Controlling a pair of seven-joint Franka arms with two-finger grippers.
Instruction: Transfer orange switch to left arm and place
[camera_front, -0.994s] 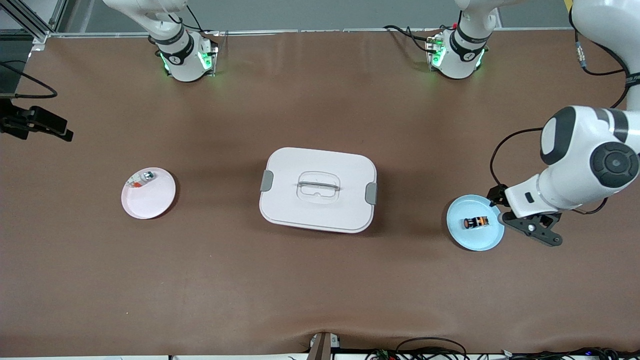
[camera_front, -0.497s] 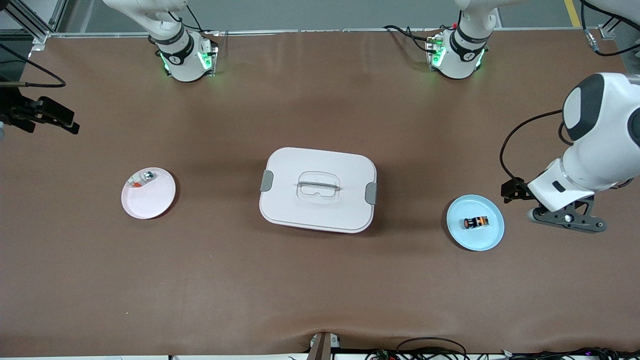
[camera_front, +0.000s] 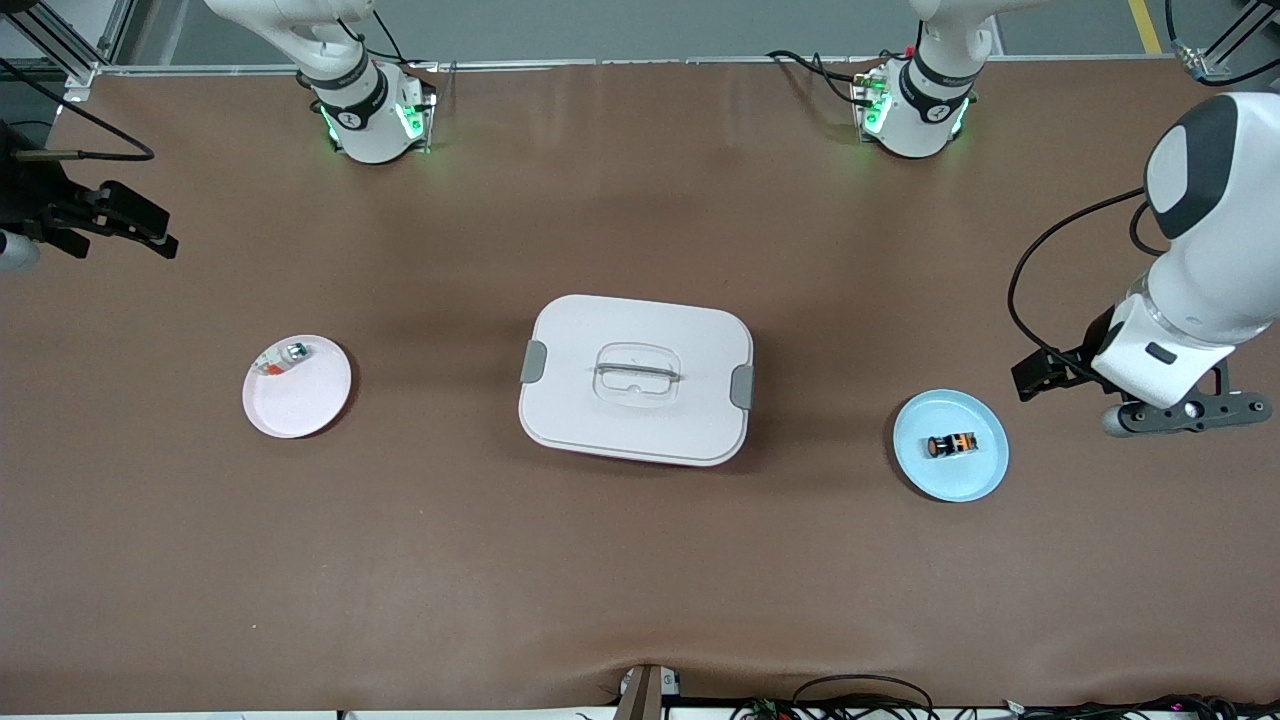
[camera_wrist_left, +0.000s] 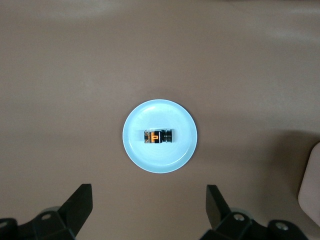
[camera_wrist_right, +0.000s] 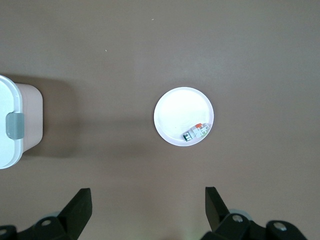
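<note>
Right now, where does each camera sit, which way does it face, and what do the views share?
Front view: high across the table, facing both arms' bases; shows box.
Left wrist view: looks down on orange switch in blue plate; open left gripper shows.
Right wrist view: looks down on pink plate; open right gripper shows.
Shared: front view shows both plates.

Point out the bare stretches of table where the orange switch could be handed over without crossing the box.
Widest bare stretch: the table nearer the camera than the box, running from pink plate to blue plate, where the orange switch lies. Another lies between the box and the arm bases. The middle is crowded by the box. Both open grippers, left and right, hang at the table's ends.
</note>
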